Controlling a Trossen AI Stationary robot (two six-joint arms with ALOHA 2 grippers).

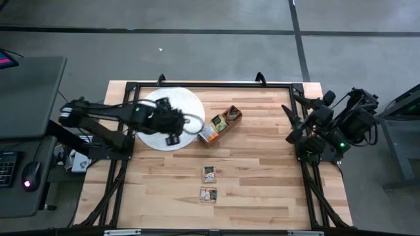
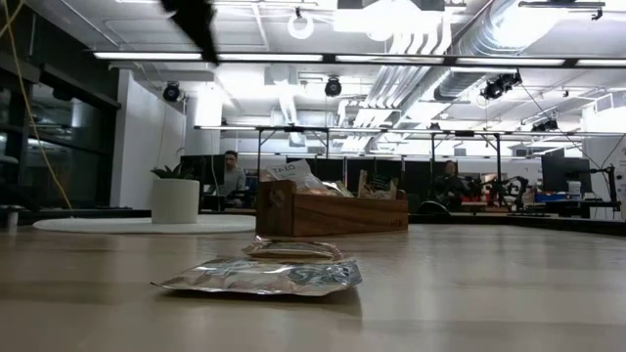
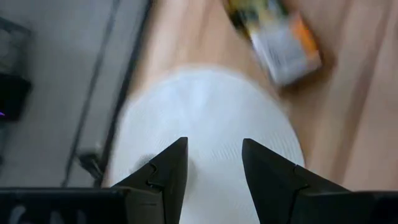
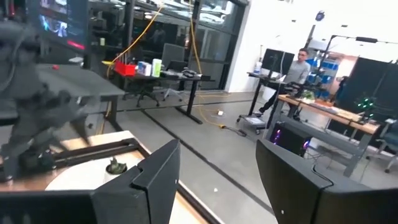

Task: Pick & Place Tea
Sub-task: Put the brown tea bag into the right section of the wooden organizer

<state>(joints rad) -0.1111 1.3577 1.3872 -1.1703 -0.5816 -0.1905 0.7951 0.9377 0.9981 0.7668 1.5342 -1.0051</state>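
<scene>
- Behind the tabletop (image 1: 262, 190) I see an open office: ceiling strip lights, desks, people seated far off. None of it bears on the job.
- Two tea sachets lie loose on the bare wood toward the near edge: one (image 1: 209, 174) with a second (image 1: 208, 194) just beside it. In the low view the nearest sachet (image 2: 259, 277) shows as a flat, crinkled foil packet, slightly puffed, lying on the wood.
- More sachets stand packed in the wooden box (image 1: 221, 124), mid-table, next to the white disc (image 1: 172, 118). The low view shows their tops poking above the box wall (image 2: 328, 213).
- Left tool (image 1: 176, 124) hovers over the disc. Its wrist view shows the fingers (image 3: 168, 171) spread apart, nothing between them.
- Right tool (image 1: 293, 129) moves at the table's right edge, fingers (image 4: 155, 171) spread, empty.
- My handling judgement: sachets are very light, thin and pliable. The foil looks slick, so a weak pinch may let one slide out.
- They sit flat against the wood, leaving little edge to catch. I would come straight down over a loose sachet, fingers straddling its width, and close on the puffed middle or opposite edges.
- Risk as I judge it: a fingertip pushes the sachet along the wood instead of lifting it.
</scene>
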